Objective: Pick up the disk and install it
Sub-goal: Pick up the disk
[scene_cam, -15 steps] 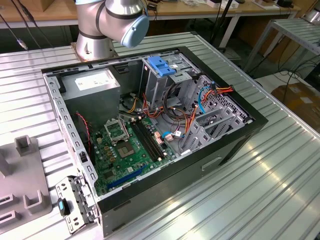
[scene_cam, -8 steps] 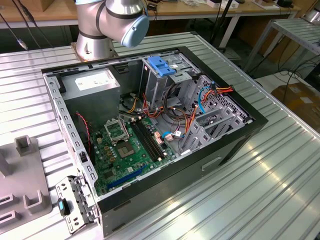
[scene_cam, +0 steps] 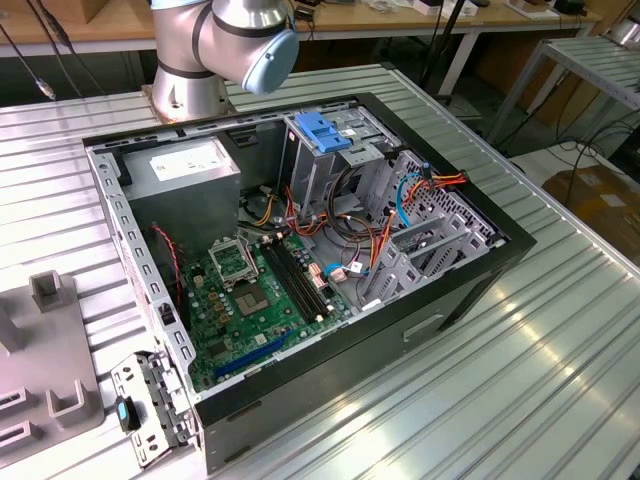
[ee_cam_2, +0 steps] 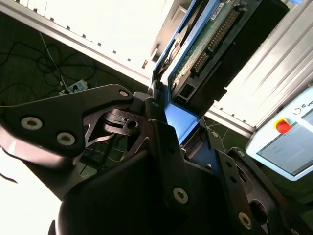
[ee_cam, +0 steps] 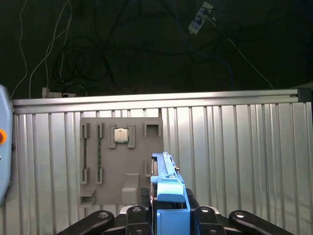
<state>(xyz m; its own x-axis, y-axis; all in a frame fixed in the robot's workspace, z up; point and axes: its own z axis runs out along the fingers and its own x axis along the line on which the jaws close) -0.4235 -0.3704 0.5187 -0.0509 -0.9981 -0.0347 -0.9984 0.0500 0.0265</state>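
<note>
jaws: clamped on the disk (ee_cam: 168, 196) (by its blue bracket)
behind it: ribbed desk (ee_cam: 234, 156), grey fixture plate (ee_cam: 122, 161) with slots

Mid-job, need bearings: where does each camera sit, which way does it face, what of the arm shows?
Exterior view: off the arm, above, looking down into the open computer case; the arm's base joints show.
First wrist view: on the wrist, looking past the end effector to the grey fixture plate on the ribbed table.
Second wrist view: also wrist-mounted, close on the end effector's linkage and the disk.
Shared: both wrist views show the clamped disk.
</note>
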